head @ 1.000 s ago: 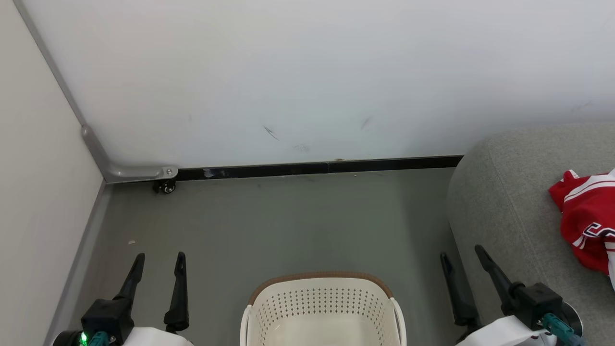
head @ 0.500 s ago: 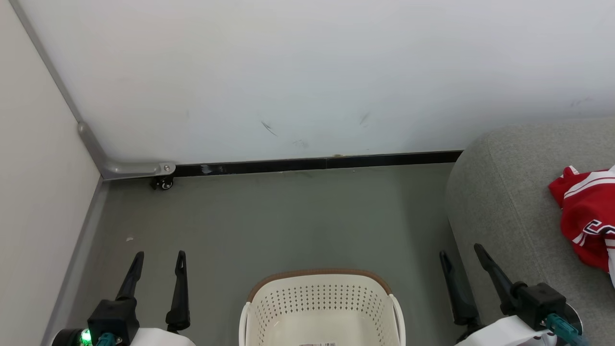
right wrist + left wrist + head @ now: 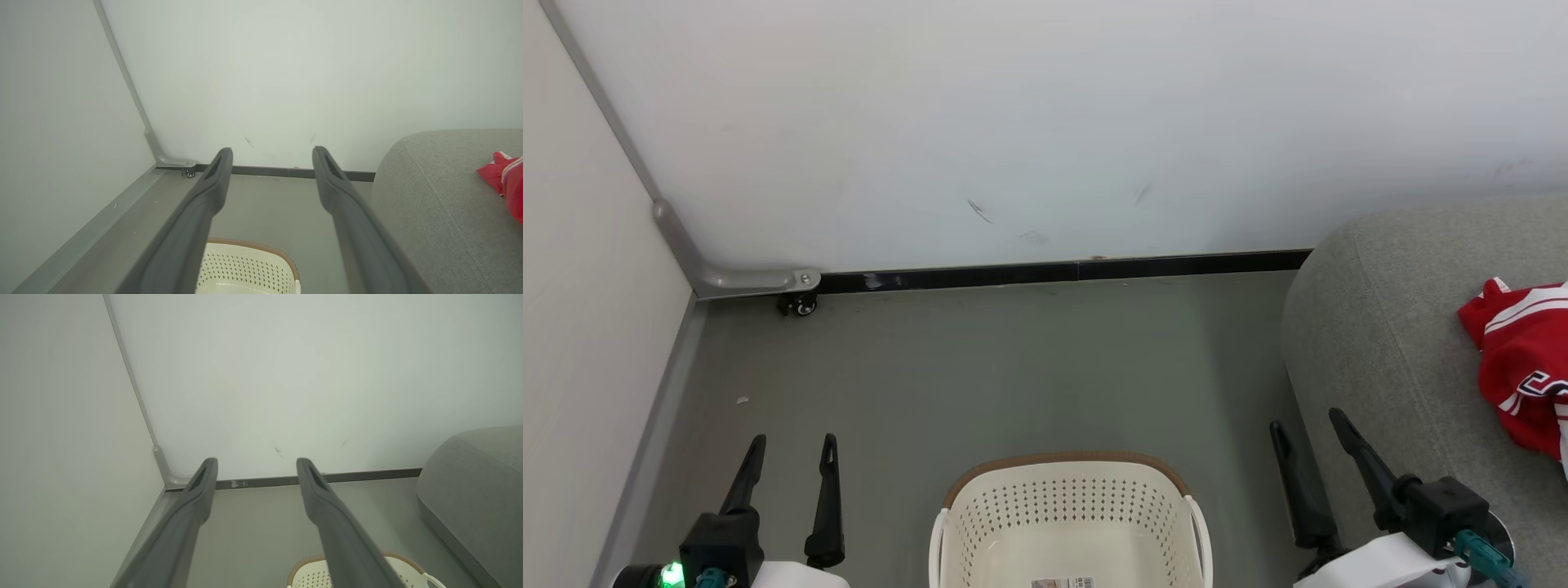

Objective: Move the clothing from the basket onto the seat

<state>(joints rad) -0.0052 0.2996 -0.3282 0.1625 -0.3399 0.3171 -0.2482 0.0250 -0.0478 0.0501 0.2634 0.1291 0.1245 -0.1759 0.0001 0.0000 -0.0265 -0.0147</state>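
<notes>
The soft red clothing point(image 3: 1523, 367), with white panels and thin striped trim, lay bunched on the large grey woven-fabric seat point(image 3: 1388, 343) at the right of the head view and ran off that view's right edge. Its dark, white-outlined lettering point(image 3: 1543, 384) was folded and cut off by the edge. One curved letter like a C showed, but no word could be read.

Left of the seat, near it but apart, stood the cream-white perforated plastic basket point(image 3: 1066, 510) with its brown rim. It sat on the floor at the bottom middle of the view, between the robot's two arms. The part of its inside that showed was pale bottom bearing a small printed label point(image 3: 1062, 582), its print too small to read.

The matt grey-green floor point(image 3: 1013, 367) ran back to a plain white wall point(image 3: 1045, 122) edged by a black skirting strip point(image 3: 1078, 268), whose right end the seat's rounded corner hid. A few faint dark scuff marks point(image 3: 980, 211) showed low on the wall. At the left a pale side panel point(image 3: 580, 327) met the wall in a corner, where a curved grey metal bracket point(image 3: 743, 282) sat above a small black caster wheel point(image 3: 800, 305).

The left gripper point(image 3: 794, 443) hung over the floor left of the basket, its two long dark fingers spread wide around air. The right gripper point(image 3: 1305, 420), equally wide and holding nothing, hovered by the seat's near side, right of the basket and well apart from the clothing. Bare floor lay between basket and seat.
</notes>
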